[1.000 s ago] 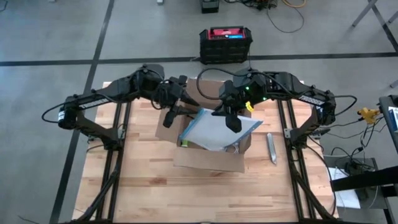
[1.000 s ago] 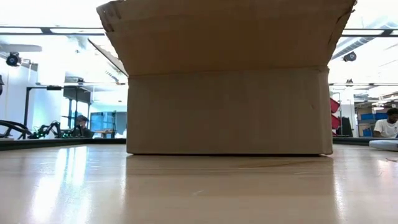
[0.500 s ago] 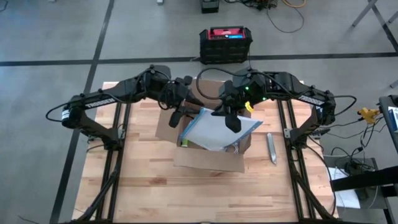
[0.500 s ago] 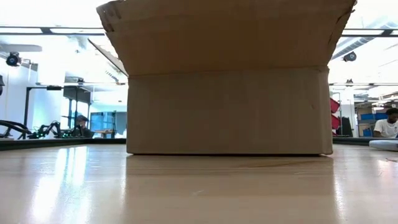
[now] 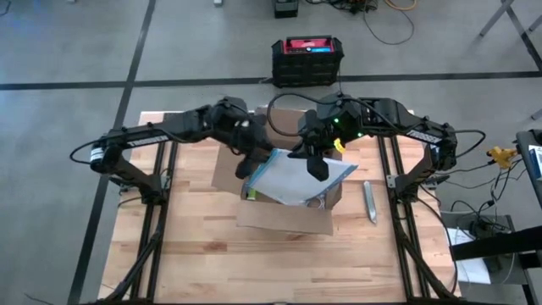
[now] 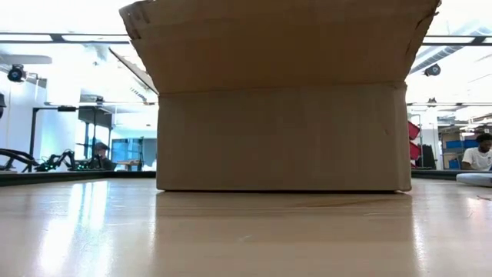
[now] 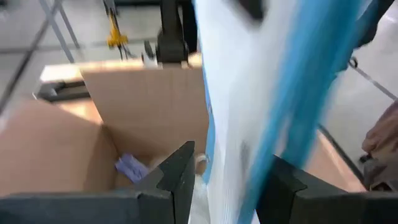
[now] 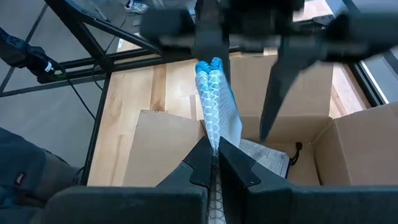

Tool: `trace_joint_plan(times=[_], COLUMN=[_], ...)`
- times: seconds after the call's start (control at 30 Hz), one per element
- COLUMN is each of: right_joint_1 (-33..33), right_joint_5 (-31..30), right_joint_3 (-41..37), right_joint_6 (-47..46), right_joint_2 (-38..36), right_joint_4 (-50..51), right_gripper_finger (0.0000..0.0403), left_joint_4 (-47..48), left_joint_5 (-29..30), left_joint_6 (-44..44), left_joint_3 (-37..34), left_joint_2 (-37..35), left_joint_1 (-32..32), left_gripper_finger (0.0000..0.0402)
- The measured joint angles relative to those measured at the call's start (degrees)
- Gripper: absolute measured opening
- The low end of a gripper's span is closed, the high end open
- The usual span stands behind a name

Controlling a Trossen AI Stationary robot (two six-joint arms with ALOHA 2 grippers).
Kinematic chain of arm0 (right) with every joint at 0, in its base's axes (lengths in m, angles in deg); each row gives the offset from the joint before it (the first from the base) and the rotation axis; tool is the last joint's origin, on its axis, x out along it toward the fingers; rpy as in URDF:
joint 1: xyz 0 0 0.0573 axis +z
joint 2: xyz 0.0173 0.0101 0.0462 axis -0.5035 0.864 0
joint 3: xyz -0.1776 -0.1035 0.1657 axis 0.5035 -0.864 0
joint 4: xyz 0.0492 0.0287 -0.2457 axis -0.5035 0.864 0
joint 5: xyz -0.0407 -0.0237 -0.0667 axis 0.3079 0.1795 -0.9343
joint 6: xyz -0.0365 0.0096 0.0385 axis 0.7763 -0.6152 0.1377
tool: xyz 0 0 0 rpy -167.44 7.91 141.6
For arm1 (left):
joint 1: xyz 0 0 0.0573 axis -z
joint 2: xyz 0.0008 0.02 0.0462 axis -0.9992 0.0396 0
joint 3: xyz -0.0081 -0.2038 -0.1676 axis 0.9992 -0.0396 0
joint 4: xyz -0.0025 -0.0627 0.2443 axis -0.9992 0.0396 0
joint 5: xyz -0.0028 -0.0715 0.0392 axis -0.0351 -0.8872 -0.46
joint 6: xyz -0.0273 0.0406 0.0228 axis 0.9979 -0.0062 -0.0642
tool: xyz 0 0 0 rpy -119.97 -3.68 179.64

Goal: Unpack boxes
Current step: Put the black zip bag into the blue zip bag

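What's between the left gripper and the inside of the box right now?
The plastic bag. The right gripper holds it pinched above the open box, and the left gripper has its fingers on either side of the bag's edge.

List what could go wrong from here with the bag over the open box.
1. The right gripper pinches only the edge of the plastic bag; it may slip back into the cardboard box.
2. The left gripper, jaws open around the bag's other edge, might tug against the right one and tear it.
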Motion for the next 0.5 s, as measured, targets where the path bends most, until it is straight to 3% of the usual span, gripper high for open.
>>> trace_joint_plan(times=[0.13, 0.27, 0.5], right_joint_1=[0.0, 0.0, 0.0], right_joint_5=[0.0, 0.0, -2.2], right_joint_3=[0.0, 0.0, 0.0], right_joint_6=[0.0, -0.3, -0.9], right_joint_2=[0.0, 0.0, -0.1], right_joint_4=[-0.1, -0.1, -0.8], right_gripper_finger=[0.0000, 0.0000, 0.0000], left_joint_4=[3.2, 8.4, 19.8], left_joint_5=[2.4, 10.6, 23.7], left_joint_6=[-0.2, -2.1, -3.6], left_joint_3=[-0.4, -0.4, 6.5], left_joint_2=[1.0, 0.8, -1.0], left_joint_1=[0.0, 0.0, -0.1], left_gripper_finger=[0.0099, 0.0017, 0.0001])
